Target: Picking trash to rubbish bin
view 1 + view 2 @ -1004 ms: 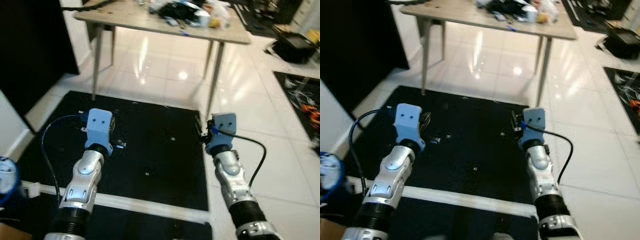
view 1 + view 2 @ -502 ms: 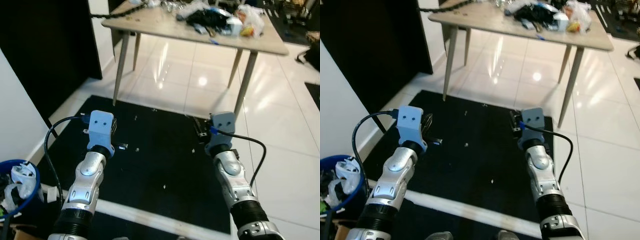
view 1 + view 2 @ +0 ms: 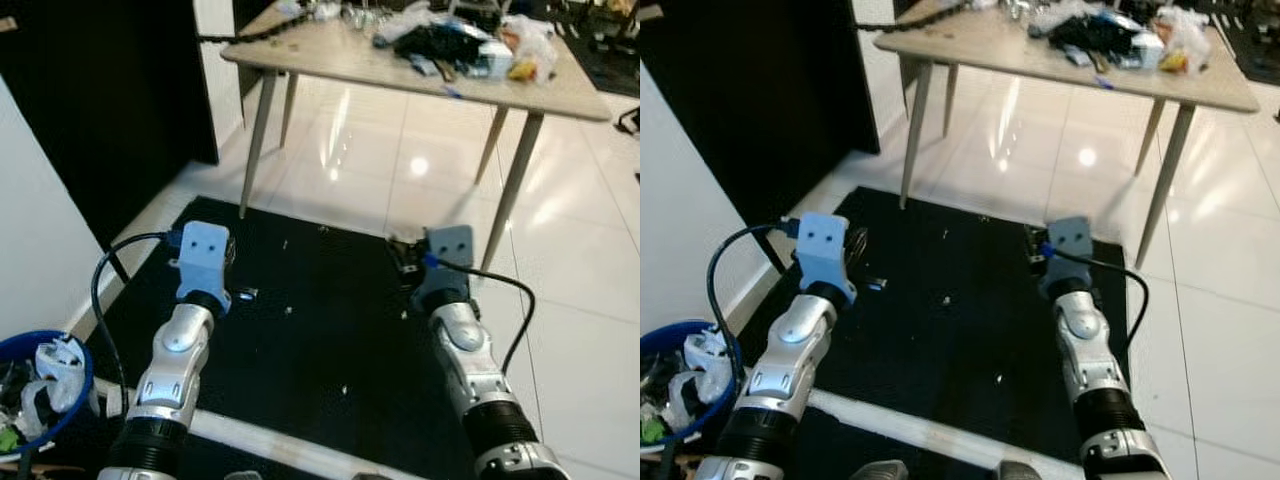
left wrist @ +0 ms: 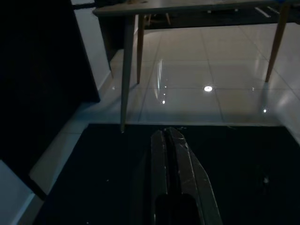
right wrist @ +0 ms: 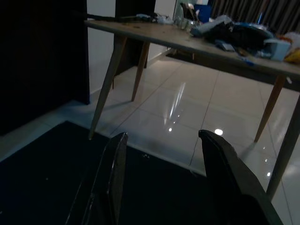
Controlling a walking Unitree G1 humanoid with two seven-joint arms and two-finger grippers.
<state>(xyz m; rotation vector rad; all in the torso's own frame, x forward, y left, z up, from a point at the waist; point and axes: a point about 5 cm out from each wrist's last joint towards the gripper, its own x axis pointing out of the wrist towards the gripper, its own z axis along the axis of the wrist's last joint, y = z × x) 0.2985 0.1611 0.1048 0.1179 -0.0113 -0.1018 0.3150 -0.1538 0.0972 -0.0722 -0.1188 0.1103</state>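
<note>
The landmark here is the wooden table (image 3: 420, 70), which stands on the glossy white tiles beyond the far edge of the black mat (image 3: 300, 340). On the table's top, toward its right end, lies the trash (image 3: 470, 45): a heap of dark wrappers, a pale cup and a crumpled bag with something yellow in it. The blue rubbish bin (image 3: 45, 385), already holding white and green scraps, sits on the floor well apart from the table, near the robot's left side by the white wall. Both arms are held forward over the mat, short of the table. The left pincer (image 4: 169, 159) has its two black fingers pressed together with nothing between them; the right pincer (image 5: 164, 173) is spread wide and empty, and its wrist view looks up at the table's edge and legs. The step in hand seems to be the approach to the table, with nothing yet picked. To do it well, the robot should probably close in square to the table's right end so the heap is within reach of the already spread right pincer, keeping clear of the slanted leg (image 3: 510, 200) nearest it. A loose, light piece at the heap's edge, such as the bag, looks the easiest first grab. The small pale specks (image 3: 345, 389) on the mat may also be litter, though they are too small to tell.
</note>
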